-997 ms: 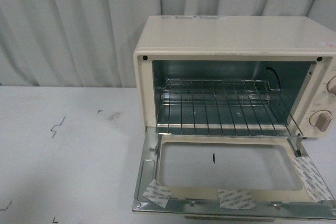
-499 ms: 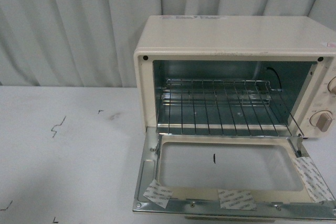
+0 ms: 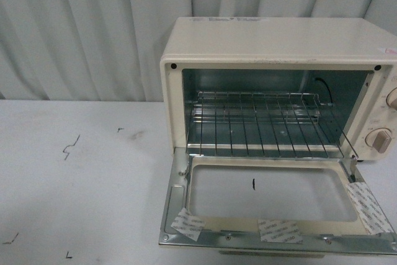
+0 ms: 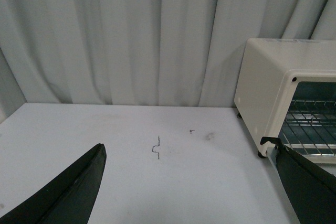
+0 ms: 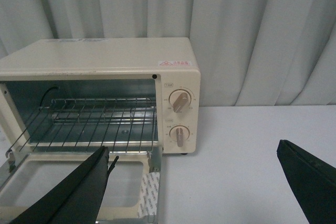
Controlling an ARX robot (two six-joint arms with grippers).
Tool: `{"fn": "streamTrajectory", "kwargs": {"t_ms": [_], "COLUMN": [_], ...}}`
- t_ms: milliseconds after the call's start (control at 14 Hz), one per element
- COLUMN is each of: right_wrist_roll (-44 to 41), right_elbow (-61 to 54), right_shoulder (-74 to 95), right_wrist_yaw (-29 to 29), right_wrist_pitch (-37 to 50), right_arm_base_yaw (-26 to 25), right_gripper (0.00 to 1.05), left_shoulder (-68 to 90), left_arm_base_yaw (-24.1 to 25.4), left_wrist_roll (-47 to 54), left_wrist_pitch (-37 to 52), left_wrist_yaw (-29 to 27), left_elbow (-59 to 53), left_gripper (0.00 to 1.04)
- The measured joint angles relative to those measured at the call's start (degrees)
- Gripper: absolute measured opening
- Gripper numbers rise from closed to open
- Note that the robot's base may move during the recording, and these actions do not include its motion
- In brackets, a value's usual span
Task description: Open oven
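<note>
Front view showed the oven [image 3: 279, 134] standing on the white desk [image 3: 80, 184], to the right of centre, with a pleated grey curtain [image 3: 93, 29] hanging behind it. Its drop-down door [image 3: 273, 200] lay fully lowered, flat and level toward the camera, so the cavity stood exposed. A wire rack [image 3: 260, 122] sat inside the cavity, roughly halfway up, running from wall to wall. Three pale patches of tape [image 3: 279, 231] were stuck along the door's metal inner frame, near its outer edge, and a fourth strip lay at the right side. Through the door's glass pane a short dark mark was visible. Two round beige knobs [image 3: 379, 139] sat one above the other on the panel right of the cavity, the upper one cut off by the picture edge. Small dark scribbles [image 3: 71, 147] marked the desk to the left of the oven, well apart from it. No arm appeared in this view.

From the left wrist view, the left gripper [image 4: 189, 192] hung over bare desk with its jaws spread wide and nothing between them; the oven's left side showed near the far finger, though whether that finger touched the door could not be told.

From the right wrist view, the right gripper [image 5: 194, 187] likewise had its jaws parted widely and held nothing. One dark finger [image 5: 79, 192] overlapped the lowered door in the picture, while the other sat over bare desk to the right of the oven.
</note>
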Motion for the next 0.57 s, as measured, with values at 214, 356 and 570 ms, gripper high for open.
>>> {"fn": "streamTrajectory", "kwargs": {"t_ms": [214,356,570], "right_wrist_roll": [0.00,0.00,0.00], "right_elbow": [0.00,0.00,0.00], "right_shoulder": [0.02,0.04,0.07], "right_wrist_yaw": [0.00,0.00,0.00], "right_wrist_pitch": [0.02,-0.07,0.07], "right_arm_base_yaw": [0.00,0.00,0.00], "right_gripper": [0.98,0.98,0.98], "left_shoulder": [0.00,-0.02,-0.02], "left_arm_base_yaw": [0.00,0.00,0.00], "left_wrist_roll": [0.00,0.00,-0.02], "left_wrist_pitch": [0.04,-0.04,0.04], "left_wrist_yaw": [0.00,-0.07,-0.11], "left_elbow": [0.00,0.00,0.00], "left_gripper": [0.98,0.98,0.98]}}
